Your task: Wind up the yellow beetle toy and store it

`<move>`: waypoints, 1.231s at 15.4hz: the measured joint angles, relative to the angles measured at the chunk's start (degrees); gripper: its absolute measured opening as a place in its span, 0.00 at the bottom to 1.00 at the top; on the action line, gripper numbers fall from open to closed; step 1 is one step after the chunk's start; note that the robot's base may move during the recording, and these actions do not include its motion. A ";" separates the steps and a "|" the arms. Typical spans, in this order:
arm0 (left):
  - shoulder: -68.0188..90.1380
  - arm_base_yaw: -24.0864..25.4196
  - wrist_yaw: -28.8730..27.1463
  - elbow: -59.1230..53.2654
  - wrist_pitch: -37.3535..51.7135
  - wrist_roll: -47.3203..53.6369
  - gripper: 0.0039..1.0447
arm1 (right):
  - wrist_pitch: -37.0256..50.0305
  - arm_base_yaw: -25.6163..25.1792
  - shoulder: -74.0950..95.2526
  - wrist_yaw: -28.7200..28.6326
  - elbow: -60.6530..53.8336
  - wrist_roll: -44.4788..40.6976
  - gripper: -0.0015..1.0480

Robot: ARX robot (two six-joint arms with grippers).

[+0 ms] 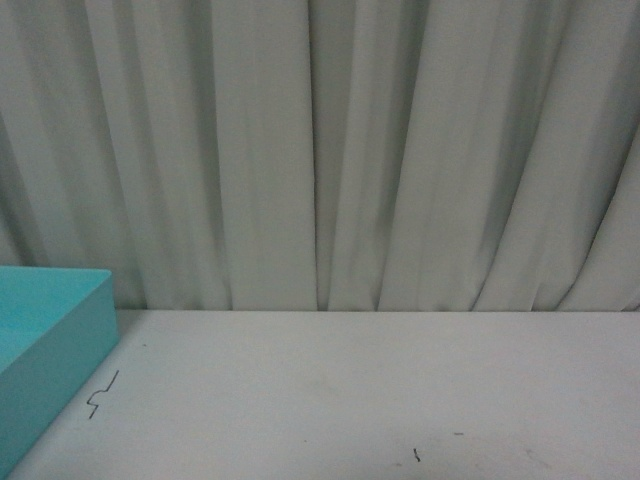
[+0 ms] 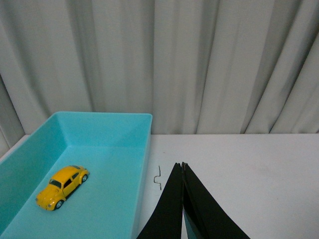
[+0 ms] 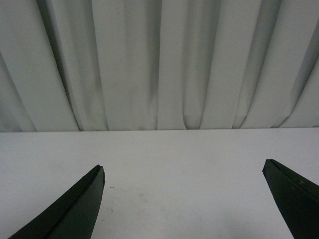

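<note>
Yellow beetle toy [image 2: 63, 186], a tiny rounded die-cast-looking car with dark windows and small black wheels with silver hubs, sits on its wheels on the floor of the open turquoise plastic bin [image 2: 142, 164], toward the bin's near end and apart from every wall. In the front view only a corner of that bin [image 1: 60, 330] shows at the left edge of the pale white surface [image 1: 380, 390]; the car itself is hidden there.

Left hand [image 2: 182, 167] has its two black fingers pressed together, tips touching, over the surface just beside the bin's outer wall, holding nothing. Right hand [image 3: 184, 172] is spread wide over bare surface, also holding nothing. A thin crooked dark line marks the surface between the bin and the left hand.

Judging by its look, the car is light, rigid and hard-shelled, with a glossy painted body that could slip between smooth fingers. The curved roof is a poor place to pinch; the flatter flanks along the doors, between the wheel arches, offer the surest hold, with fingers closing across the width. Its wheels roll freely, so any nudge before closing could send it skating across the bin floor. Being already inside the bin, it appears stored.
</note>
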 joint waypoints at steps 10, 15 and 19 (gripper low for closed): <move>-12.33 0.00 0.00 0.02 -12.98 -0.11 0.09 | 0.02 0.00 0.00 0.02 0.00 0.00 0.94; -12.33 0.00 0.00 0.02 -12.96 -0.11 0.56 | 0.02 0.00 0.00 0.02 0.00 0.00 0.94; -12.33 0.00 0.00 0.02 -12.96 -0.11 0.89 | 0.02 0.00 0.00 0.00 0.00 0.00 0.94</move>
